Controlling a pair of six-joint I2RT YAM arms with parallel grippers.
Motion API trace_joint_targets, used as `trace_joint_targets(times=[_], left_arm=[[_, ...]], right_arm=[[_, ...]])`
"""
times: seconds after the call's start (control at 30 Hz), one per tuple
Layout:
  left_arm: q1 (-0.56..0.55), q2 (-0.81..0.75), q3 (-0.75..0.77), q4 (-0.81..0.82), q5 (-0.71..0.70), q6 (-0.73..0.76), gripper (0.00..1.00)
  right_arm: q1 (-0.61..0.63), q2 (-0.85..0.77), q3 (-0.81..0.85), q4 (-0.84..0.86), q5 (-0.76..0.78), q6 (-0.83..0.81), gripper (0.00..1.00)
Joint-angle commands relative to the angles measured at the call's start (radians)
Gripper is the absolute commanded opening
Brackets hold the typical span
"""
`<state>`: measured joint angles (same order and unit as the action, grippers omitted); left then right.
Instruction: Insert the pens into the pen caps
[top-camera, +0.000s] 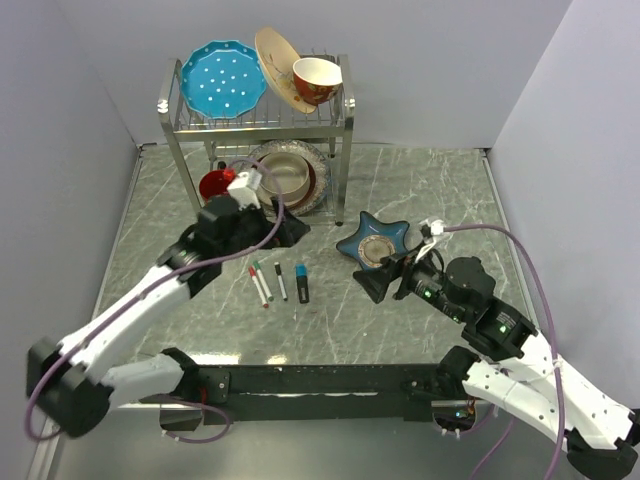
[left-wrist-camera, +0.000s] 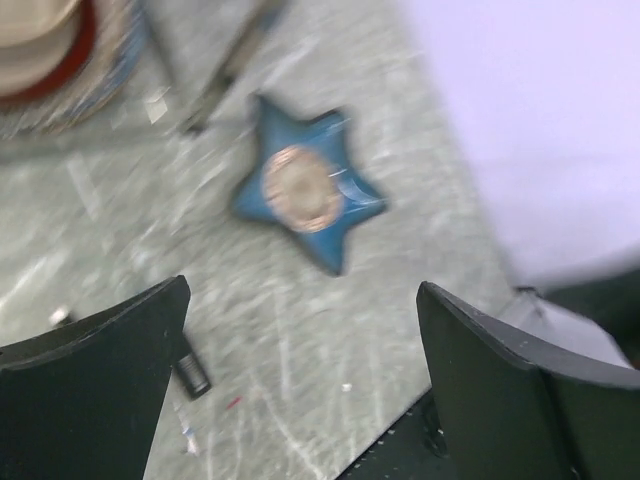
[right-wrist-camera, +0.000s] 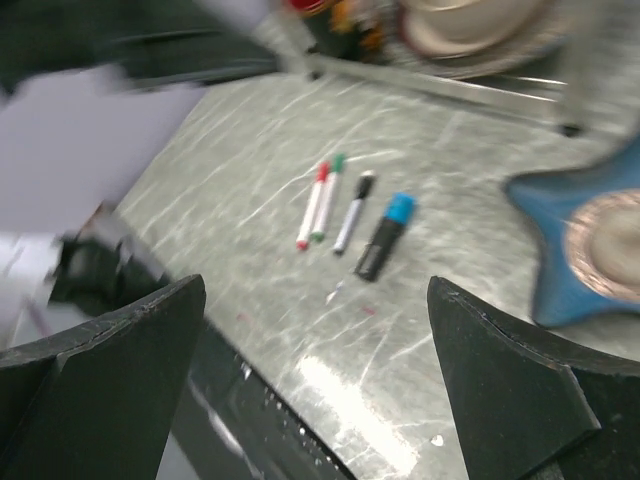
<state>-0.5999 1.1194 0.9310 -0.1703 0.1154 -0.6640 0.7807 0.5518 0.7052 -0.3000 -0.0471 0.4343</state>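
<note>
Three slim white pens lie side by side on the marble table (top-camera: 420, 190), one red (top-camera: 259, 288), one green (top-camera: 264, 280) and one black (top-camera: 281, 282). To their right lies the thick dark marker with a blue end (top-camera: 302, 283). The right wrist view shows the same row: red (right-wrist-camera: 313, 205), green pen (right-wrist-camera: 328, 197), black pen (right-wrist-camera: 353, 212), marker (right-wrist-camera: 385, 235). The pen caps appear to sit on the pens' ends. My left gripper (top-camera: 292, 233) (left-wrist-camera: 304, 290) hovers open just behind the row, holding nothing. My right gripper (top-camera: 368, 282) (right-wrist-camera: 316, 285) is open and holds nothing, right of the marker.
A blue star-shaped dish (top-camera: 375, 240) (left-wrist-camera: 305, 190) lies right of the pens, close to my right gripper. At the back a metal dish rack (top-camera: 345, 110) holds a blue plate (top-camera: 222, 80) and a bowl (top-camera: 317, 80). Stacked bowls (top-camera: 285, 178) and a red cup (top-camera: 215, 183) sit beneath it.
</note>
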Motion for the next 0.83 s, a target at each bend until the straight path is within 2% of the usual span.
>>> trace_joint_targets(times=[0.0, 0.17, 0.3, 0.47, 0.8], left_arm=[[-0.006, -0.165, -0.095, 0.128, 0.156, 0.095, 0.99], [-0.008, -0.296, -0.210, 0.199, 0.251, 0.119, 0.99], [-0.017, -0.360, -0.230, 0.224, 0.277, 0.109, 0.99], [-0.029, -0.371, -0.231, 0.227, 0.297, 0.101, 0.99], [-0.041, -0.402, -0.235, 0.221, 0.251, 0.106, 1.00]], right_arm=[[0.003, -0.021, 0.097, -0.076, 0.275, 0.102, 1.00], [0.003, -0.020, 0.134, -0.097, 0.357, 0.110, 1.00], [0.003, -0.006, 0.138, -0.068, 0.365, 0.110, 1.00], [0.003, 0.007, 0.146, -0.059, 0.369, 0.144, 1.00], [0.002, 0.010, 0.148, -0.094, 0.388, 0.127, 1.00]])
